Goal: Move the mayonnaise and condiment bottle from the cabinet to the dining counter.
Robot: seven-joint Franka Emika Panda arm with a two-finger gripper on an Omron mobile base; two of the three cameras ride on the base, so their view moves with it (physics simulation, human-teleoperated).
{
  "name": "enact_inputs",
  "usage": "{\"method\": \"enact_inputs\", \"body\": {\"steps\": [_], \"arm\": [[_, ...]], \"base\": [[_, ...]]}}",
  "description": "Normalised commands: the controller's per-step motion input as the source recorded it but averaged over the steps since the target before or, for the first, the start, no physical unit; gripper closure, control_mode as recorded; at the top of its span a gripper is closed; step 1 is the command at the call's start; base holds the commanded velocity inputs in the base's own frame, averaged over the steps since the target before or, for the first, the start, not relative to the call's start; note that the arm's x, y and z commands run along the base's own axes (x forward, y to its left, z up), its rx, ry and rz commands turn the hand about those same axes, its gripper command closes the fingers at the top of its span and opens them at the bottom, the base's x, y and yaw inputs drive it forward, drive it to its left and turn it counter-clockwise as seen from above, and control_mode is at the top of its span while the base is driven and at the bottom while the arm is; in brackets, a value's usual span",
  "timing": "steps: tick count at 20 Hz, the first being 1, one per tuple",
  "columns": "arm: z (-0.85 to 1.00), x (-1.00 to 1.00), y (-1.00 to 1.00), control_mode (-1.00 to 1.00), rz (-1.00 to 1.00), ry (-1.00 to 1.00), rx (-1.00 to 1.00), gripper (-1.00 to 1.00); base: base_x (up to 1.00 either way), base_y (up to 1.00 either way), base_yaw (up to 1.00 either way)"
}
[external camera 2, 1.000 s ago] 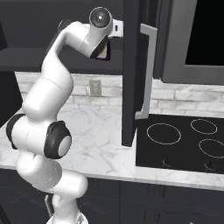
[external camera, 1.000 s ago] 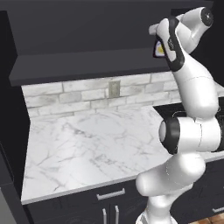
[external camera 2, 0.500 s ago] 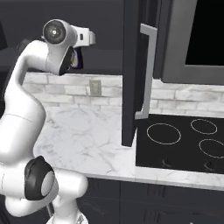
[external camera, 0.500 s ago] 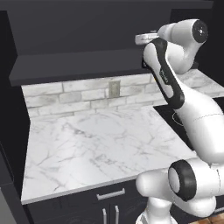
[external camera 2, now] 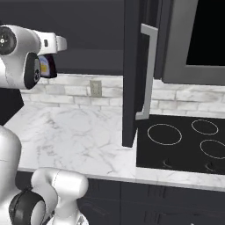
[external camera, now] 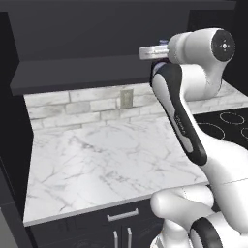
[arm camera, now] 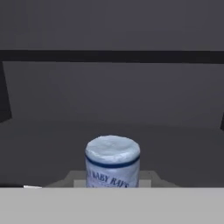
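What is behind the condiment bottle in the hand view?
The dark inside of the cabinet, a shelf edge crossing it. What lies straight behind the condiment bottle is hidden by it.

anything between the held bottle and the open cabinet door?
Nothing. Right base view shows open air from the condiment bottle to the cabinet door.

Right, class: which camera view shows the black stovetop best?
The right base view: the stovetop lies open beside the marble worktop, three burner rings plain. The left base view catches just its corner at the right edge, two rings partly behind the arm.
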Motion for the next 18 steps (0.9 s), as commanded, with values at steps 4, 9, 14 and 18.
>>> {"method": "enact_inputs", "body": {"steps": [4,9,14,18], "arm": [[0.0,-1.0,0.06,-1.0,0.0,0.0,0.0,1.0],[0.0,-1.0,-0.08,-1.0,-0.01,0.0,0.0,1.0],[-0.14,-0.81,-0.19,-1.0,-0.03,0.03,0.0,1.0],[-0.3,-0.5,-0.52,-1.0,-0.06,0.08,0.0,1.0]], "base": [[0.0,0.0,0.0],[0.0,0.0,0.0],[0.0,0.0,0.0],[0.0,0.0,0.0]]}}
